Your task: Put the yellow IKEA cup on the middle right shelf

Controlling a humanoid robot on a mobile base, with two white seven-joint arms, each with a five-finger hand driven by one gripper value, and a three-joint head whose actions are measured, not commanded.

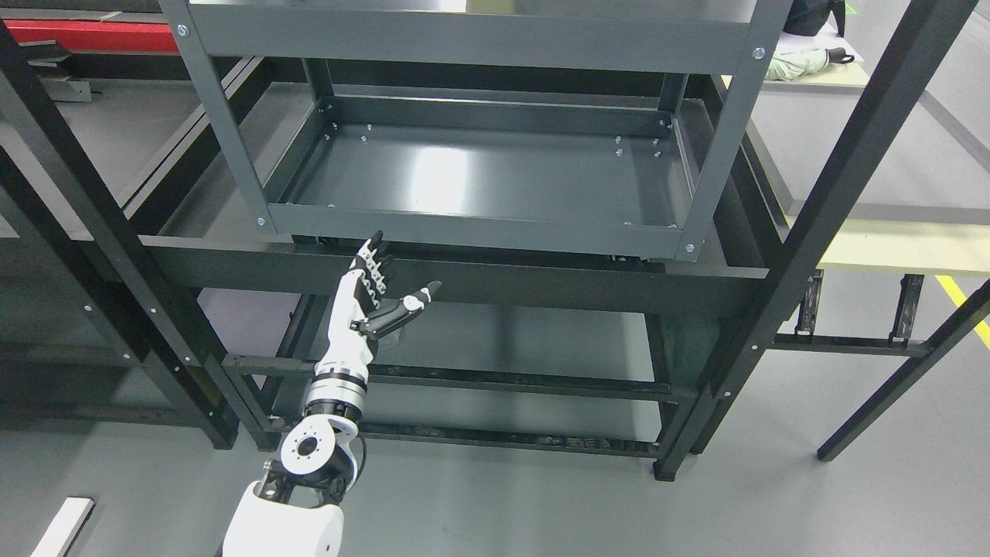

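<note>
One hand (377, 298), the left, shows at lower left, fingers spread and empty. No cup is visible; the shelf (495, 174) lies up and right of it.

From my seat the view is evenly lit and fairly bright, with soft light that seems to come from overhead. A broad pale glare sits on the grey shelf tray (479, 166), brightest left of its middle, with fainter streaks beside it. The floor (541, 503) shows a dull, even sheen and only soft shadows under the black frame (464, 282). The space beneath the tray is dim, and detail there is hard for me to read. The left hand (379, 298) is sharp, its white shell bright but not washed out. I see no motion blur. Straight posts lean outward toward the edges, a wide-angle effect.
</note>
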